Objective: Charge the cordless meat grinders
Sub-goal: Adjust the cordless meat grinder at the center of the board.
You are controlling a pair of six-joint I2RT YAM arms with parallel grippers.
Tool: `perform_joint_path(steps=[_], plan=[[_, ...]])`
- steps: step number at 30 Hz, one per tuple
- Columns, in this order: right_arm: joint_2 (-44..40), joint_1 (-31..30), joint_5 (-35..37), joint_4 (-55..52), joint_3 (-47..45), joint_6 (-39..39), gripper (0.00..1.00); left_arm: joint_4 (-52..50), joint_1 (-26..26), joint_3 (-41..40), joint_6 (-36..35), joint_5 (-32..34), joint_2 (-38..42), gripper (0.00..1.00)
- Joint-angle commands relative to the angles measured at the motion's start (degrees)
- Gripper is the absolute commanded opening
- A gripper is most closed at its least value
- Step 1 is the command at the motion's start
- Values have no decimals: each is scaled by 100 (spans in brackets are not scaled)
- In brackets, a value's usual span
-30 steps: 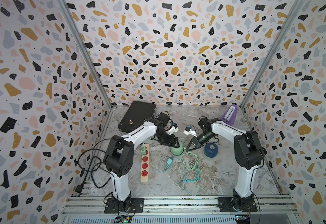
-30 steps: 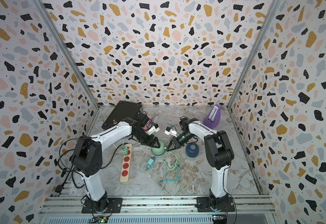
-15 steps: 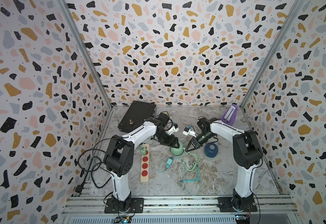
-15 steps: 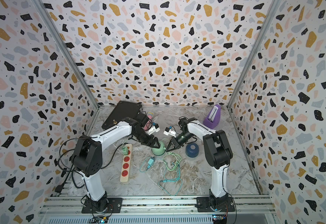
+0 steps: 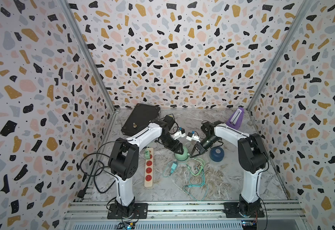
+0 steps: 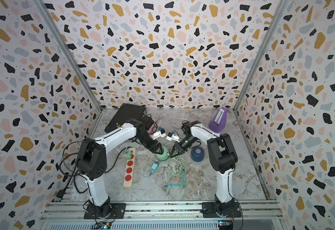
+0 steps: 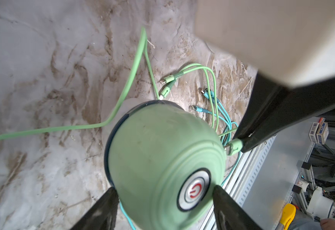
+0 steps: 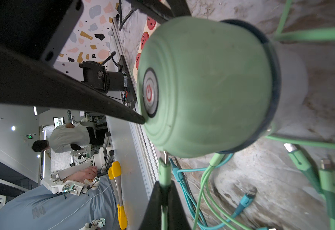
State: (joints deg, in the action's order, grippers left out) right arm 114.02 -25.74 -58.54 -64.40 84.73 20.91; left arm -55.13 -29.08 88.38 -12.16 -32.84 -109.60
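Note:
The mint green grinder [image 5: 182, 157] [image 6: 162, 156] stands at the middle of the marble floor, its silvery button [image 7: 194, 189] on top. My left gripper [image 5: 180, 150] [image 7: 164, 192] straddles its dome [image 7: 158, 151], one finger pressed to each side. My right gripper [image 5: 192, 155] [image 8: 164, 186] is shut on a green cable plug [image 8: 164, 169] [image 7: 234, 146]. The plug's metal tip sits against the grinder's side [image 8: 212, 85], near its top. The dark navy grinder [image 5: 216, 153] [image 6: 197, 153] stands free just right of the right gripper.
A power strip [image 5: 148, 169] lies to the left with a green adapter [image 5: 147, 154] plugged in. A teal adapter [image 5: 173, 166] and loops of green and teal cable [image 5: 196, 185] lie in front. A black case [image 5: 140, 119] and a purple metronome [image 5: 235, 119] stand at the back.

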Motion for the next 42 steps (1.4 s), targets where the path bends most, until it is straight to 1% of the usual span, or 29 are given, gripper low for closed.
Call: perform_joint_path(steps=[1, 7, 14, 19, 27, 32, 38, 42], plan=[[-17, -28, 218, -222, 69, 107, 0, -290, -26, 136, -276, 331, -200, 73], [-19, 44, 283, -231, 114, 80, 0, -272, -20, 372, -219, 337, -294, 73], [-64, 103, 239, -226, 10, 71, 0, -112, 60, 479, 174, 192, -215, 76], [-27, 103, 184, -229, 34, 61, 0, -120, 104, 519, 362, 238, -143, 77], [42, 103, 57, -285, 137, 63, 0, -19, 122, 253, 763, 181, 78, 77], [101, 76, -56, -333, 180, 106, 0, 327, 113, -175, 1073, 41, 221, 77], [177, 54, -21, -354, 250, 120, 0, 330, 113, -296, 1043, 65, 233, 76], [195, 46, 21, -362, 330, 98, 0, 293, 113, -183, 984, 67, 156, 76]])
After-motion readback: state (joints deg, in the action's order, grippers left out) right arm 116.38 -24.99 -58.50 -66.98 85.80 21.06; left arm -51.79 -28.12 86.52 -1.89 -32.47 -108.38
